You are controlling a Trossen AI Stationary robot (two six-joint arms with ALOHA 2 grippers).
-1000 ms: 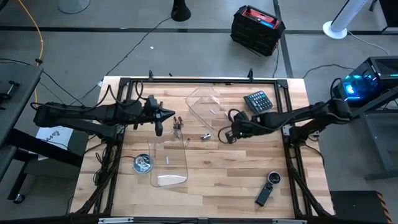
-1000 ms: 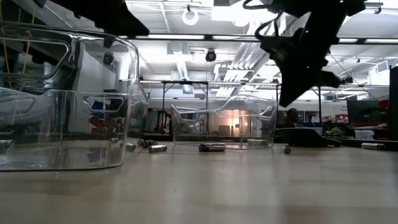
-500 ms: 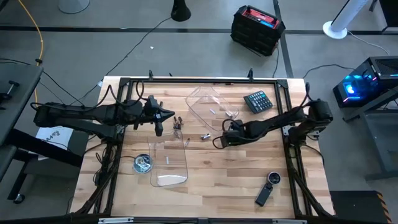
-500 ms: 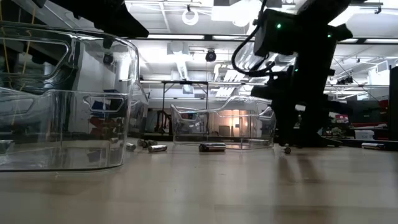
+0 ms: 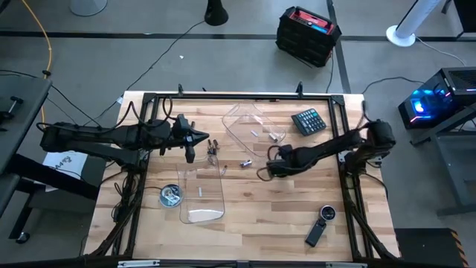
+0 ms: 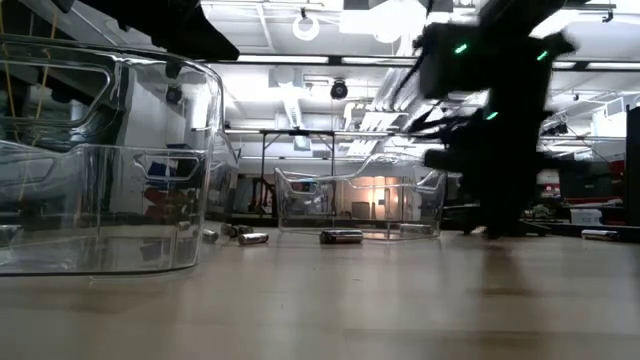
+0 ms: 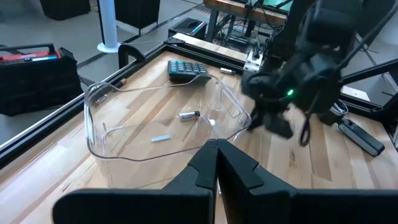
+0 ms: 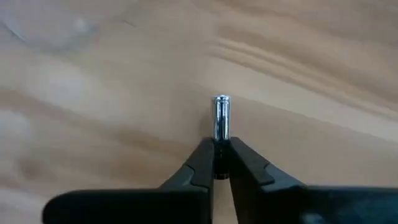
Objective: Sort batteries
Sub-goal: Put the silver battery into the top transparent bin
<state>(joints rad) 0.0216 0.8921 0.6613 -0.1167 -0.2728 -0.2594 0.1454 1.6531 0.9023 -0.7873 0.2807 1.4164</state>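
My right gripper point(image 5: 286, 165) points steeply down at the table's middle, shut on a small silvery battery point(image 8: 221, 117). More batteries lie loose on the wood point(image 5: 244, 161) point(image 5: 213, 149). Two lie in the far clear tray point(image 5: 256, 132), and one point(image 5: 199, 191) lies in the near clear tray point(image 5: 201, 195). My left gripper point(image 5: 195, 141) hangs shut and empty above the table's left part, beside the loose batteries. In the low view the right gripper point(image 6: 490, 228) reaches down to the table top and hides its battery. My right gripper pinches the silvery battery by one end point(image 8: 219, 142) between its two fingertips point(image 8: 200, 155). The fingers come from above, slanting down, and lie along the battery, whose other end point(image 8: 221, 99) sticks out past them. Whether the battery still rests on the wood I cannot tell.
A round metal dish point(image 5: 171, 195) sits left of the near tray. A calculator point(image 5: 307, 120) lies at the far right. A black oblong gadget point(image 5: 315, 234) and a round piece point(image 5: 326, 214) lie at the near right. A black frame point(image 5: 238, 95) rims the table.
My right gripper has sunk to the table top and shifted a little toward the near right, tipping more steeply downward. My left arm and the trays have kept still.
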